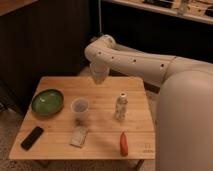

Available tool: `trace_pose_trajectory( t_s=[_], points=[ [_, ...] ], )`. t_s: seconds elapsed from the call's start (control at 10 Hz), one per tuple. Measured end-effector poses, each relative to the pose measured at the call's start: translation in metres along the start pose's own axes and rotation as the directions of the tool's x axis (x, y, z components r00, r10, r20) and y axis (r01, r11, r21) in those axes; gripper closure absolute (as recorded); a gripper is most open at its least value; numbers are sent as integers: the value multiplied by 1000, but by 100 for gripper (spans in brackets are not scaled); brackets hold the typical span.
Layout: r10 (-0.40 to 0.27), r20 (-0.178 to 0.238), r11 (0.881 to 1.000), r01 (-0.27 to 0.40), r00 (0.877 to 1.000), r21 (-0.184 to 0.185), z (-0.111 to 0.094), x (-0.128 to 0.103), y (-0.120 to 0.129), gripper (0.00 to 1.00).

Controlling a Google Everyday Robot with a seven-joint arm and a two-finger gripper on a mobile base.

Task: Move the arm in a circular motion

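Note:
My cream-white arm [145,62] reaches in from the right, with small dark screw holes along its tube. It bends at a rounded joint [102,47] over the far edge of the wooden table [60,145]. My gripper [98,73] hangs down from that joint, above the table's far middle edge. It is well above and behind the clear cup [80,107] and touches nothing on the table.
On the table stand a green bowl [48,101] at the left, a small white bottle [120,106], a red object [123,143], a black device [32,138] at the front left and a pale packet [79,136]. Dark cabinets stand behind.

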Motion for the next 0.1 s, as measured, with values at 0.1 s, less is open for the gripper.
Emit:
trace_pose_trajectory(
  t_s=[0.1],
  points=[
    [11,-1,1000,-11,1000,6,0,3,-9,100]
  ],
)
